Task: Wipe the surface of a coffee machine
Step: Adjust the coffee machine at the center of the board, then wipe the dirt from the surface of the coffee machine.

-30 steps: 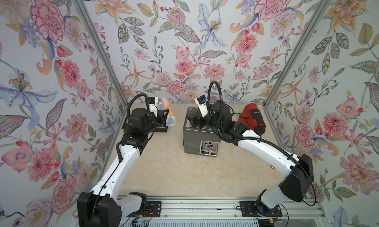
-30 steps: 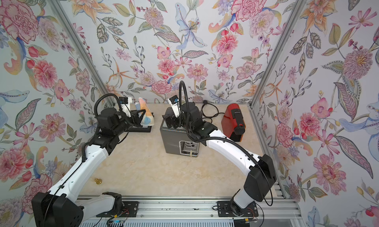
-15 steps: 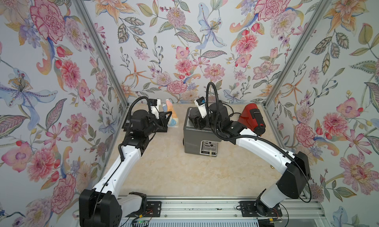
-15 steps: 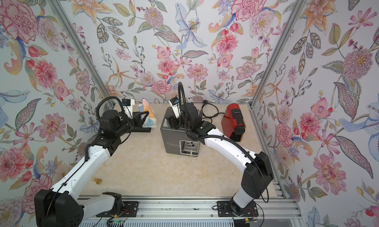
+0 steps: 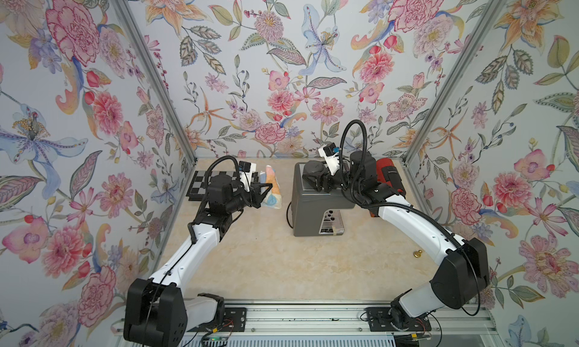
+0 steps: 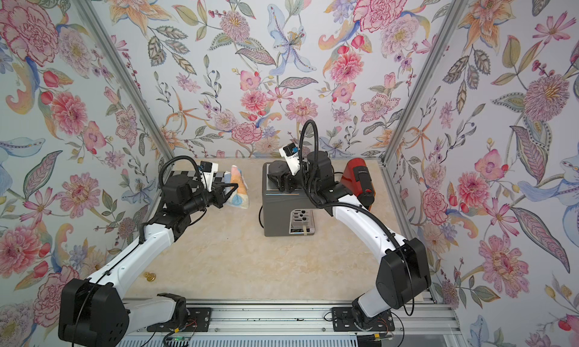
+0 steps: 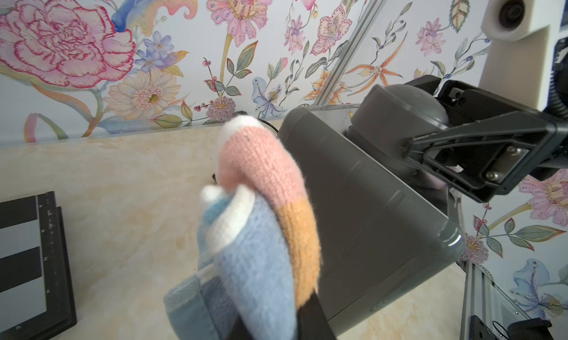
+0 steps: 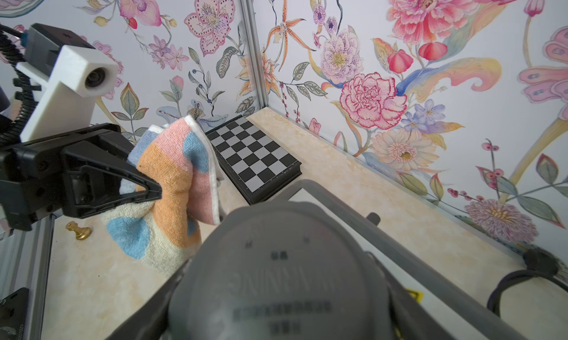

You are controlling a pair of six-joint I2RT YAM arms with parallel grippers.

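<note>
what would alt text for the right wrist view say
A blurred grey coffee machine lid fills the foreground, clasped by the right fingers. Beyond it the left fingers pinch a pastel towel, with a chessboard and a gold pawn on the counter.

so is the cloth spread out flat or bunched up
Bunched up: the cloth is doubled over in thick folds, pinched in the shut left gripper beside the coffee machine, not laid flat.
</note>
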